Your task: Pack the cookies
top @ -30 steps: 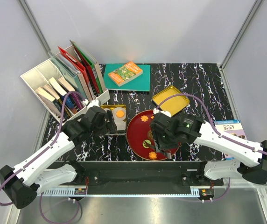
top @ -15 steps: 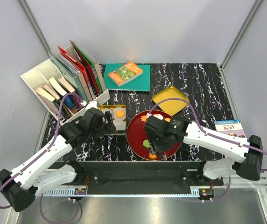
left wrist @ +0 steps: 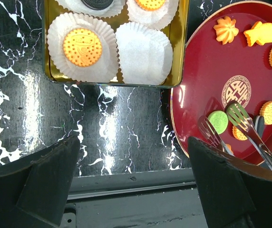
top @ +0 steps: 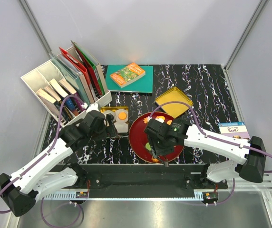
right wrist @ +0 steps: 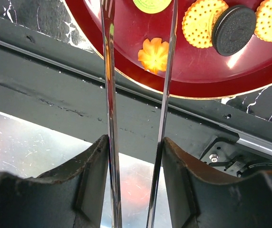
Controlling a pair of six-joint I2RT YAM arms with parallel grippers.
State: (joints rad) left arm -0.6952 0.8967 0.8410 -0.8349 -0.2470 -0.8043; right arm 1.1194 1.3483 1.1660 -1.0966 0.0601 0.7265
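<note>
The cookies lie on a red plate (top: pixel 138 135): a green round (left wrist: pixel 218 121), orange rounds (right wrist: pixel 203 21), a dark brown disc (right wrist: pixel 233 29) and an orange flower (right wrist: pixel 153 54). My right gripper (right wrist: pixel 135 156) is shut on metal tongs (right wrist: pixel 110 95), whose tips straddle the green cookie (right wrist: pixel 151 4) at the plate's near left; I cannot tell if they touch it. My left gripper (left wrist: pixel 136 185) hangs open and holds nothing, near the gold tin (left wrist: pixel 179 57). The tin holds paper cups, one with an orange cookie (left wrist: pixel 82 47) and one empty (left wrist: pixel 143 52).
The tin's lid (top: pixel 174 102) lies behind the plate. A white file box of books (top: pixel 64 88) stands at the back left, with a green book (top: pixel 130 76) at the back. A booklet (top: pixel 233 129) lies at the right edge. The dark front rail (top: pixel 126 171) runs just below the plate.
My right arm has come down a little, lowering the tongs at the green cookie. My left arm has barely shifted.
</note>
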